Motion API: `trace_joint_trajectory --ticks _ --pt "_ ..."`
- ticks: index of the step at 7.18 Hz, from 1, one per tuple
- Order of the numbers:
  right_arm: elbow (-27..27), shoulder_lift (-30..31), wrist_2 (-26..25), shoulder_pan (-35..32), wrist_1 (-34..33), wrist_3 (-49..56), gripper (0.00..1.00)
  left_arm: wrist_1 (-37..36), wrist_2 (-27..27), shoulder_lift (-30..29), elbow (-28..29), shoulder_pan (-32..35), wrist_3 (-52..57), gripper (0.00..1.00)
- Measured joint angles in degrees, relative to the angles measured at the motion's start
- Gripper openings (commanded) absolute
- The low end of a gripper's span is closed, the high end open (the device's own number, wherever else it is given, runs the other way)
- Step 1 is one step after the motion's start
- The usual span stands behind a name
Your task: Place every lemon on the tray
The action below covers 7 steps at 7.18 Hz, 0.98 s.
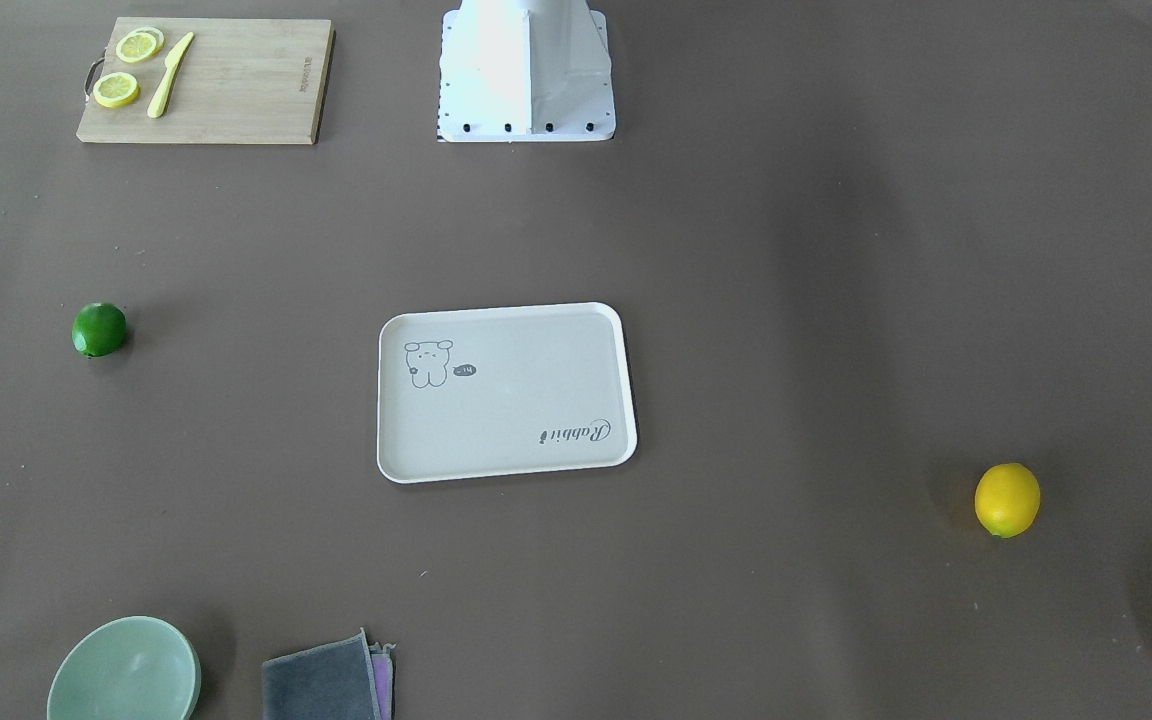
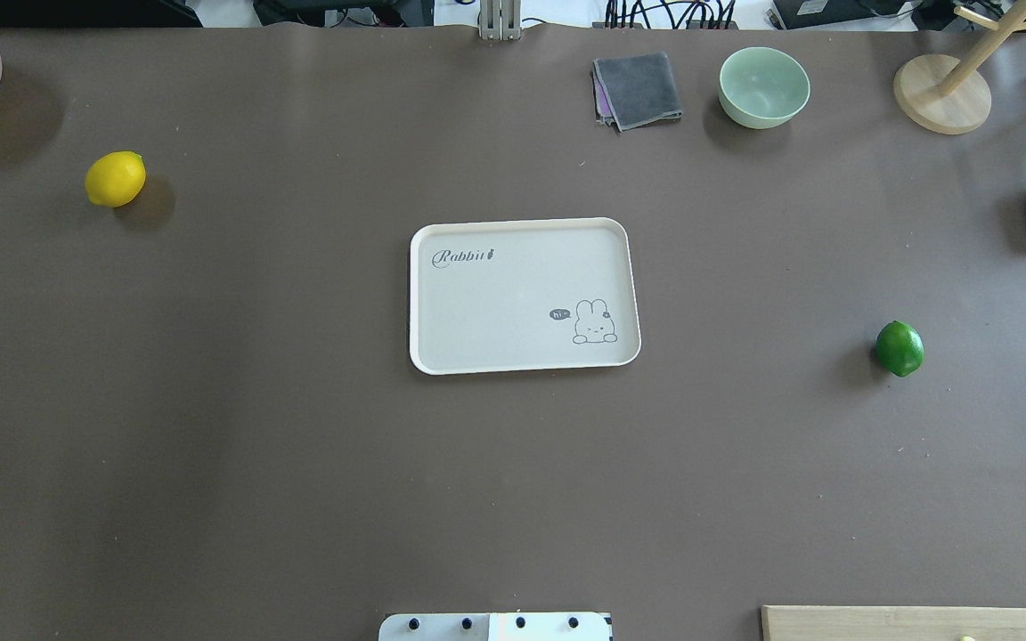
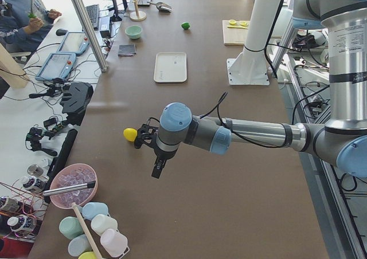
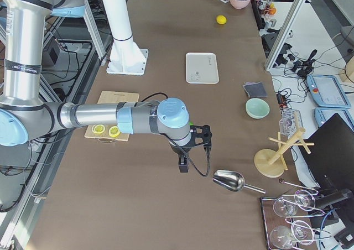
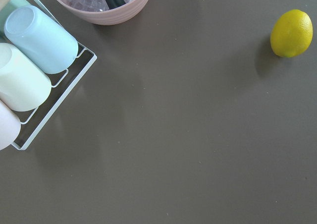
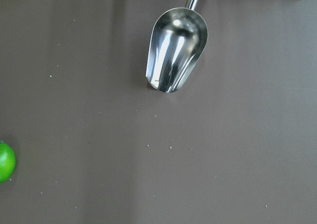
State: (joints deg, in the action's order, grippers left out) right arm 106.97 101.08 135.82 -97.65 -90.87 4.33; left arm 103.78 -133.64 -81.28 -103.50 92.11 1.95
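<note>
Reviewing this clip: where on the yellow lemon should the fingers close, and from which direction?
Grip the yellow lemon across its fat middle, coming straight down from above. It lies on its side on the table with nothing close beside it, so there is room to straddle the short width. The tapered ends would likely slip out of a grip.

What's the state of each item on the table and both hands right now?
yellow lemon: on table, off the tray
green lemon: on table, off the tray
tray: empty
green bowl: upright, empty
metal scoop: lying flat, empty
left hand: over the table, open or shut unclear
right hand: over the table, open or shut unclear
</note>
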Motion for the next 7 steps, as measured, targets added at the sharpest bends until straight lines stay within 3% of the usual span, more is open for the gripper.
trace_joint_trajectory --ticks 7 --pt "-1.13 0.80 0.07 0.40 0.33 0.86 1.00 -0.34 -0.08 0.94 -1.50 -0.11 -0.46 0.97"
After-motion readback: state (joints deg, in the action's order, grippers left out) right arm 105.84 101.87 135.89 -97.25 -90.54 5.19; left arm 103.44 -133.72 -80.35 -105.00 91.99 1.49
